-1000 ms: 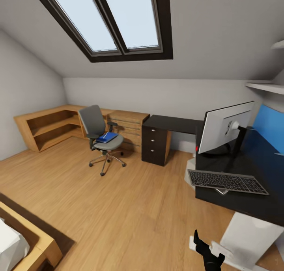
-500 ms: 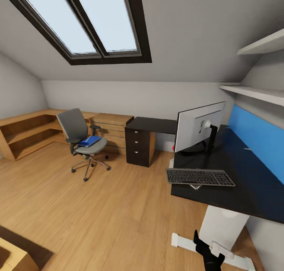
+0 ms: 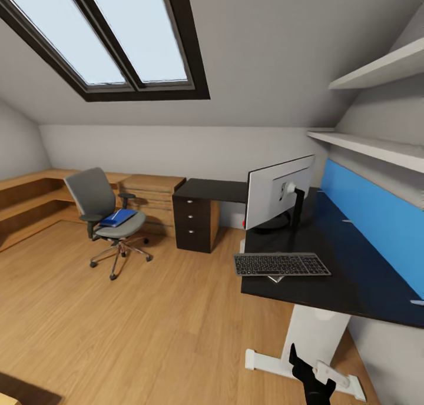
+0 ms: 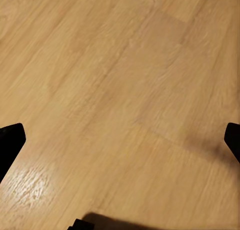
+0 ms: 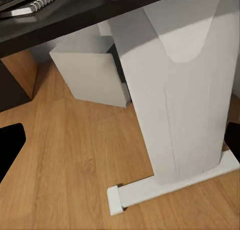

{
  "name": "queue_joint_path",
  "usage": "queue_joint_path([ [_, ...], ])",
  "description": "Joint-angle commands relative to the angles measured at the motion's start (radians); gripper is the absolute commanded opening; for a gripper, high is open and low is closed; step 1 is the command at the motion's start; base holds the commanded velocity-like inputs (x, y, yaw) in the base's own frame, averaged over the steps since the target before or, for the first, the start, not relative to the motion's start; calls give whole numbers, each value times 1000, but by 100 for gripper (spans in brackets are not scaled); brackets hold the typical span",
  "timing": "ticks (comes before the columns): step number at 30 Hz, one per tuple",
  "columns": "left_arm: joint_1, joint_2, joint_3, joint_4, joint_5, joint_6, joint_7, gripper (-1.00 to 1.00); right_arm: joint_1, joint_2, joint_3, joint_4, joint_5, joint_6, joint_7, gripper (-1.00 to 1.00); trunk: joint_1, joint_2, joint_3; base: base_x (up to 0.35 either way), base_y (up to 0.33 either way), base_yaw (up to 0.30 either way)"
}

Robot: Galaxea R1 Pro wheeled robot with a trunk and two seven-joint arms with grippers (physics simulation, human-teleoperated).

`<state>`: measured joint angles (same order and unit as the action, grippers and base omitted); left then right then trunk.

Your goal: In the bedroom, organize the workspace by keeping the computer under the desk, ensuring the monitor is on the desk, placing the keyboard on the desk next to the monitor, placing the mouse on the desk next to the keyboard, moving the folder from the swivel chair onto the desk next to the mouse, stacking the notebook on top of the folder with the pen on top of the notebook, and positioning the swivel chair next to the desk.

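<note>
On the desk [image 3: 353,287], right of the room: monitor [image 3: 277,198] standing, keyboard [image 3: 280,264] just near of it. Computer [image 5: 92,74] sits under the desk, done. Far left, swivel chair [image 3: 106,216] well apart from the desk, blue folder [image 3: 117,218] lying on its seat. Mouse, pen not made out. Left end effector [image 4: 120,140] fingers apart over floor; right end effector [image 5: 120,140] apart too, empty.

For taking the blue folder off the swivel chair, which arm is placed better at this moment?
Probably left: the folder on the swivel chair lies far to the robot's left, while the right pincer hangs by the desk leg. The robot must drive closer first.
</note>
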<state>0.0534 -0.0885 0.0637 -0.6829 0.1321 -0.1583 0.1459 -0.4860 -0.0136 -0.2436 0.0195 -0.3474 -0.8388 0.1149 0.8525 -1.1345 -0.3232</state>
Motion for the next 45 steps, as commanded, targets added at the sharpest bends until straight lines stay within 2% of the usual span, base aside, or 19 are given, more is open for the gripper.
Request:
queue_joint_path([
  [1,0,-1,1,-1,9,-2,0,100,-1,0,-4,2,-8,-3,10,100,-4,7,2,0,0,-19],
  [25,0,-2,0,-1,9,-2,0,100,-1,-1,-5,2,-10,-14,10,100,-96,175,78,0,0,-2],
  [27,0,-3,-2,4,8,2,0,100,0,-2,-5,1,-14,-59,15,100,-103,189,84,0,0,0],
  [29,0,-3,-3,10,8,3,0,100,0,-2,-5,-2,-17,-71,14,100,-111,203,91,0,0,0],
  [31,-1,-7,-4,-3,5,8,1,100,0,-1,-10,-31,-21,-169,10,100,-119,217,97,0,0,0],
  [36,-29,-28,-4,-43,4,31,2,100,0,18,-9,-79,-22,-208,6,100,-138,252,112,0,0,0],
  [39,-59,-44,-5,-85,3,75,4,100,0,40,-13,-150,-22,-208,-10,100,-149,273,122,0,0,0],
  [40,-91,-59,-6,-138,3,151,17,100,0,54,-17,-232,-22,-208,-49,100,-153,280,125,0,0,0],
  [42,-125,-77,-8,-200,3,246,35,100,0,60,-15,-303,-21,-207,-98,100,-161,294,131,0,0,0],
  [45,-152,-86,-9,-246,3,316,44,100,0,61,-13,-352,-21,-167,-130,100,-172,315,141,0,0,0],
])
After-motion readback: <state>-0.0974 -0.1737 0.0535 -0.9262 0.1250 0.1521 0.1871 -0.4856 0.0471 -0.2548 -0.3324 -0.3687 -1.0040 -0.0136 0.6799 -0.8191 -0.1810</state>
